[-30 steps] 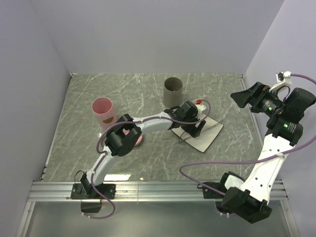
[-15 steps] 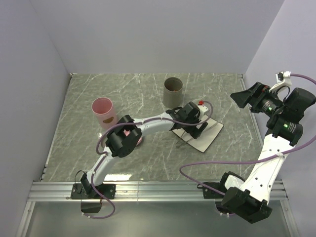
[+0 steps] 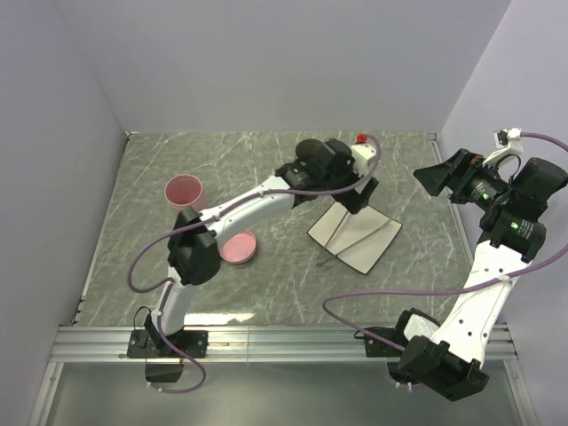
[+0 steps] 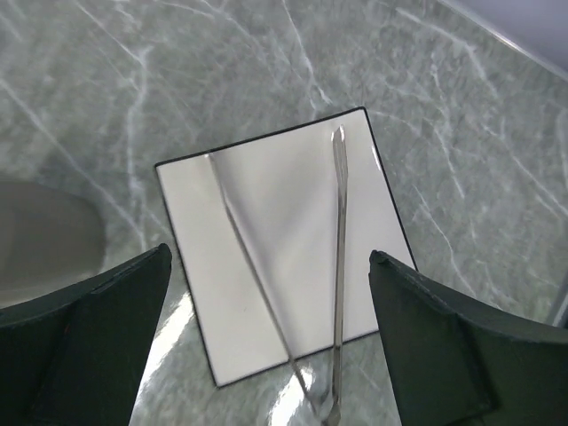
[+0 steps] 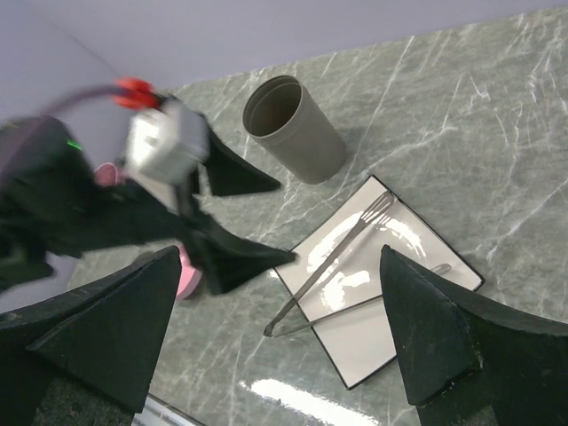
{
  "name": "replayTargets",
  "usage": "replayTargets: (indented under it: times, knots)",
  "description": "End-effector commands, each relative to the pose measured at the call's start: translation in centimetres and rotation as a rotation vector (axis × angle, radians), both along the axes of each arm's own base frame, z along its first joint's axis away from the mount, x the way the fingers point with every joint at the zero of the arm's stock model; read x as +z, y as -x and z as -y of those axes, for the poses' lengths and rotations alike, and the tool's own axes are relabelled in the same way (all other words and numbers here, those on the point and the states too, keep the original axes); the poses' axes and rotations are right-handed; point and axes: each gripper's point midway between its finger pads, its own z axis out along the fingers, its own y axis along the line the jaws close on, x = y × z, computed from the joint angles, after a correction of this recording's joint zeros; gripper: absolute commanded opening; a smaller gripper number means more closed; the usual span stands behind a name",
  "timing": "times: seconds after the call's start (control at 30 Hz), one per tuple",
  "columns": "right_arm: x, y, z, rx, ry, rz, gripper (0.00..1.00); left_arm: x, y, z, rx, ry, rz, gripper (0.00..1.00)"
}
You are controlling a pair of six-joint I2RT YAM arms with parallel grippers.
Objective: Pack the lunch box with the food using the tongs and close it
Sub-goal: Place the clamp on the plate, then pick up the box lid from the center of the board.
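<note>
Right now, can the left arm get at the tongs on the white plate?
Probably yes. The left gripper hangs open above the tongs, which lie flat on the white plate with nothing over them, so the way down looks free.

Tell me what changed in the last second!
The left gripper opened wider and lifted off the white plate, back toward the grey cup. The tongs lie on the plate. The right gripper and pink cup stayed put.
</note>
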Motion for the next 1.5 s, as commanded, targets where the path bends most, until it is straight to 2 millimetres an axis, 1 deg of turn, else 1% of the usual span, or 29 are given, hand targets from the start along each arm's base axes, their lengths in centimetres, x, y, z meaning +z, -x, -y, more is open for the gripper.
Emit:
replayTargets:
  times: [0.0,0.03,0.07,0.1,0.13,0.17,0.2,0.23,0.27,0.33,0.37,0.43,0.47,0.5,0.57,0.6,0.67,0.77,0.83,0.87,0.97,1.07,1.2,1.27,1.3,1.33,1.37,1.4,1.47]
  knots:
    - [1.8,0.3,-0.2,0.025,0.042,0.049,1.0,6.4,0.7,-3.5,-0.045,0.061,0.049,0.99]
    - [1.9,0.3,-0.3,0.034,0.046,0.052,1.0,6.9,0.7,-4.3,-0.049,0.064,0.048,0.99]
    - [1.8,0.4,-0.4,0.046,0.04,0.047,1.0,6.1,1.0,-5.5,-0.05,0.041,0.026,0.99]
    - [1.8,0.4,-0.5,0.053,0.039,0.046,1.0,6.5,0.3,-7.0,-0.032,0.046,0.018,0.99]
    - [1.7,0.3,-0.5,0.062,0.043,0.047,1.0,8.5,1.0,-8.2,-0.048,0.081,0.024,0.99]
    - [1.6,0.3,-0.7,0.073,0.033,0.041,1.0,7.8,1.2,-9.6,-0.066,0.042,0.041,0.99]
    - [1.5,0.3,-0.8,0.081,0.039,0.043,1.0,9.8,1.1,-11.5,-0.048,0.059,0.078,0.99]
    - [1.3,0.2,-0.9,0.085,0.04,0.04,1.0,10.1,1.5,-12.5,-0.06,0.054,0.087,1.0]
    - [1.0,0.1,-1.0,0.092,0.039,0.03,1.0,9.4,1.8,-13.5,-0.076,0.023,0.096,0.99]
    - [0.6,-0.1,-1.7,0.115,0.06,0.024,1.0,10.2,2.5,-16.2,-0.07,0.005,0.103,1.0]
    - [0.4,-0.2,-2.0,0.124,0.065,0.016,1.0,9.6,3.3,-16.8,-0.106,-0.012,0.093,1.0]
    - [0.1,-0.5,-3.3,0.16,0.102,0.01,1.0,9.5,4.2,-19.3,-0.101,-0.035,0.08,0.99]
    - [-0.2,-0.6,-4.0,0.179,0.112,0.003,1.0,8.1,4.9,-20.3,-0.117,-0.059,0.057,0.99]
    - [-0.3,-0.5,-5.3,0.224,0.124,0.0,1.0,8.9,5.2,-21.9,-0.096,-0.051,0.076,1.0]
    - [-1.1,-0.8,-6.2,0.258,0.187,-0.002,1.0,7.7,6.2,-23.4,-0.099,-0.052,0.045,0.99]
    - [-1.3,-0.9,-6.7,0.283,0.226,0.007,1.0,8.5,6.1,-25.0,-0.068,-0.035,0.057,0.99]
    - [-2.4,-0.9,-8.7,0.354,0.283,-0.01,1.0,8.4,6.7,-26.3,-0.049,-0.023,0.031,0.99]
    - [-3.9,-0.3,-12.2,0.505,0.358,0.006,1.0,9.9,7.8,-27.9,-0.031,0.015,0.03,0.99]
    - [-5.1,-0.1,-13.7,0.576,0.42,0.019,1.0,10.9,8.5,-28.6,-0.029,0.04,0.034,0.99]
    - [-6.2,0.4,-15.6,0.649,0.455,0.005,1.0,11.1,8.7,-29.0,-0.018,0.048,0.027,0.99]
    - [-8.0,1.6,-19.1,0.818,0.545,0.017,1.0,11.8,8.9,-30.7,0.029,0.083,0.008,0.99]
    - [-9.8,1.8,-21.7,0.92,0.633,0.009,1.0,12.8,8.9,-32.3,0.08,0.139,0.0,0.99]
    - [-12.3,3.2,-27.2,1.076,0.816,0.051,0.99,14.5,8.0,-35.1,0.183,0.231,-0.015,0.99]
    - [-13.7,3.3,-29.6,1.144,0.878,0.056,0.97,15.1,8.0,-35.5,0.191,0.279,-0.043,0.99]
    - [-13.6,3.4,-30.9,1.168,0.903,0.09,0.97,15.2,7.5,-36.5,0.227,0.298,-0.05,0.99]
    - [-15.0,4.2,-32.6,1.221,0.943,0.09,0.96,15.7,7.1,-36.9,0.247,0.331,-0.058,0.99]
    - [-15.4,4.4,-33.5,1.242,0.959,0.105,0.95,15.9,7.3,-36.9,0.244,0.376,-0.089,0.99]
    - [-15.5,4.7,-34.6,1.275,0.977,0.137,0.93,15.9,6.6,-38.2,0.289,0.411,-0.099,0.99]
    - [-17.3,5.8,-36.6,1.352,1.01,0.147,0.9,15.8,6.1,-39.0,0.315,0.476,-0.134,0.99]
